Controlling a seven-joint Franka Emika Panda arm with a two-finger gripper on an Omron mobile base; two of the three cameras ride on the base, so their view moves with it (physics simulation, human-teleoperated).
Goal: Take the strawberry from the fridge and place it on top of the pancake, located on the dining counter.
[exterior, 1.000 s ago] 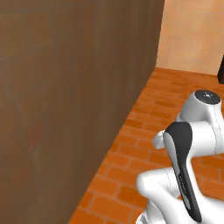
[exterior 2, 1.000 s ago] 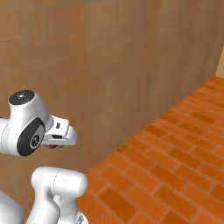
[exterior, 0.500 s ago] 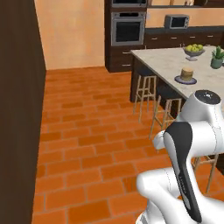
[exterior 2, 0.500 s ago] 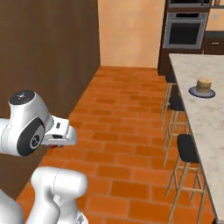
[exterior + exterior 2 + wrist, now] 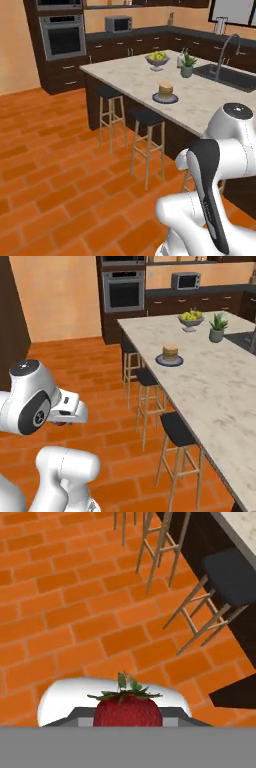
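In the hand view the strawberry (image 5: 128,710), bright red with green leaves on top, sits between the jaws of my gripper (image 5: 128,718), which is shut on it above the brick floor. From the right base view the gripper (image 5: 64,419) hangs low at the left, with a speck of red strawberry (image 5: 60,423) under the hand. The pancake (image 5: 165,90) (image 5: 170,352) is a short tan stack on a dark blue plate, near the stool-side edge of the dining counter (image 5: 205,107) (image 5: 215,386), well ahead of the gripper. The fridge is out of view.
Dark-seated stools (image 5: 146,117) (image 5: 175,429) line the counter's near side. A fruit bowl (image 5: 157,57) (image 5: 190,317) and a potted plant (image 5: 187,65) (image 5: 217,326) stand beyond the pancake, by the sink (image 5: 226,76). Wall oven (image 5: 62,37) and microwave (image 5: 185,281) are at the back.
The whole picture has swung from a brown wall to the kitchen and the dining counter, so the base has turned. The gripper has kept hold of the strawberry.
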